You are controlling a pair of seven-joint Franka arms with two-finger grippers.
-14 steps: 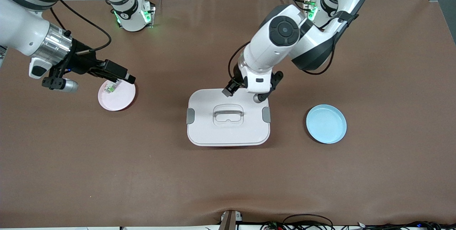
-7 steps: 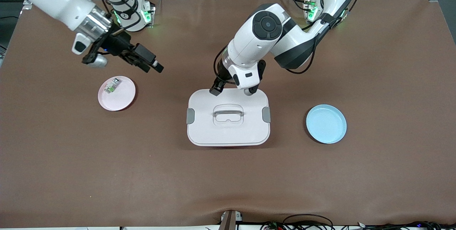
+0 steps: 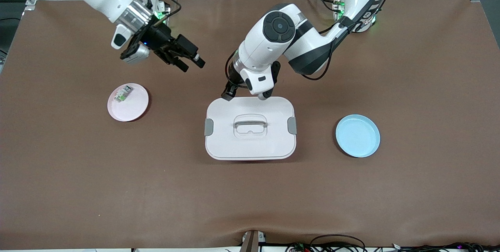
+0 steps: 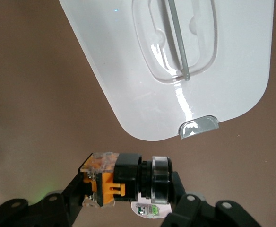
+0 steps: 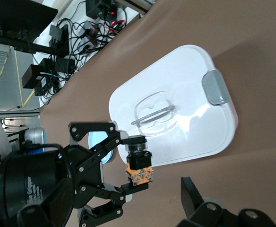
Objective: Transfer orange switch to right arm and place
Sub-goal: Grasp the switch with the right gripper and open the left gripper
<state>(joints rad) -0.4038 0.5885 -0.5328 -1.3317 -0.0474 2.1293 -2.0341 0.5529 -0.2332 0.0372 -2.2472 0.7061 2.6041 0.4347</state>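
- Switch (image 4: 126, 179) sits clamped in the left hand (image 3: 227, 95), lying sideways between the fingers, black barrel at one end and orange-tinted block at the other.
- Left hand is closed tight on it and hangs over the desk (image 3: 410, 68) just off the lid's edge toward the robots' bases; in the front view the switch itself is too small to make out.
- Right hand (image 3: 191, 62) is up in the air over bare desk, between the pink plate and the lid, its fingers spread wide and holding nothing.
- Right wrist view looks at the left hand (image 5: 128, 156) with the switch (image 5: 139, 163) in its grip, the lid (image 5: 176, 109) below it.
- White lid (image 3: 250, 127), with a clear handle and grey clips at both ends, lies flat at the desk's middle.
- Pink plate (image 3: 134, 107) lies toward the right arm's end, a small grey-white and green part (image 3: 124, 92) on it near its rim.
- Blue plate (image 3: 358, 135) lies toward the left arm's end.
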